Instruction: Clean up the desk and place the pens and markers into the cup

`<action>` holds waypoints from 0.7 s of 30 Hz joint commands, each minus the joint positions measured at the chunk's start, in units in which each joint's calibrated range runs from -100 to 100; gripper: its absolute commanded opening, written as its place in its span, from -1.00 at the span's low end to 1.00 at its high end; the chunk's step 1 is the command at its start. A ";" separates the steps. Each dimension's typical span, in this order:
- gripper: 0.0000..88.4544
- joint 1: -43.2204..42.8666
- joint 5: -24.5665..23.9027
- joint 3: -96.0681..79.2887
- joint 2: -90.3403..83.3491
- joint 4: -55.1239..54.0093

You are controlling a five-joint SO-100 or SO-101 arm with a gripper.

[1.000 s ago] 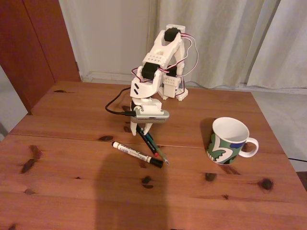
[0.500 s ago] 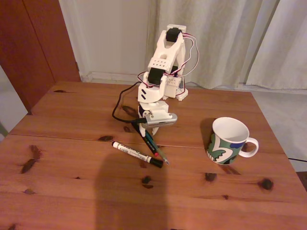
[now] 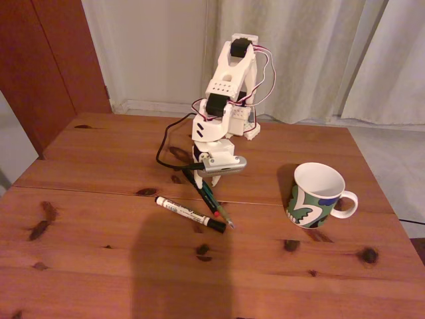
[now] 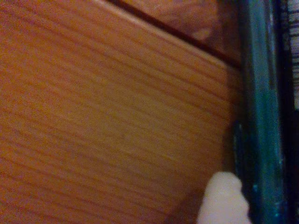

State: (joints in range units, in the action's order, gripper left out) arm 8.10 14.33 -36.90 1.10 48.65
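Three pens and markers lie close together on the desk (image 3: 99, 252), left of centre in the fixed view. The white marker (image 3: 186, 212) with its black cap lies in front. Behind it, the teal-green pen (image 3: 209, 198) and the thin black pen (image 3: 214, 214) with a red end run diagonally. My gripper (image 3: 202, 181) is low over the upper ends of these two pens. In the wrist view, one white fingertip (image 4: 222, 200) touches the left side of the teal-green pen (image 4: 261, 116); the other finger is hidden. The cup (image 3: 317, 195) stands upright to the right, apart from the gripper.
The arm's white base (image 3: 242, 123) sits at the desk's far edge, with a black cable (image 3: 163, 149) looping to its left. Curtains and a wall rise behind. A broad shadow (image 3: 179, 272) falls across the near desk. Dark knots dot the planks.
The wrist has swung a little to the right and settled over the pens' upper ends. The pens, the marker and the cup have stayed where they were.
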 commanded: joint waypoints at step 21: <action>-0.70 1.75 0.33 0.11 0.84 -7.15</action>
State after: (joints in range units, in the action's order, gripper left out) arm 10.08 14.33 -37.07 2.03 42.35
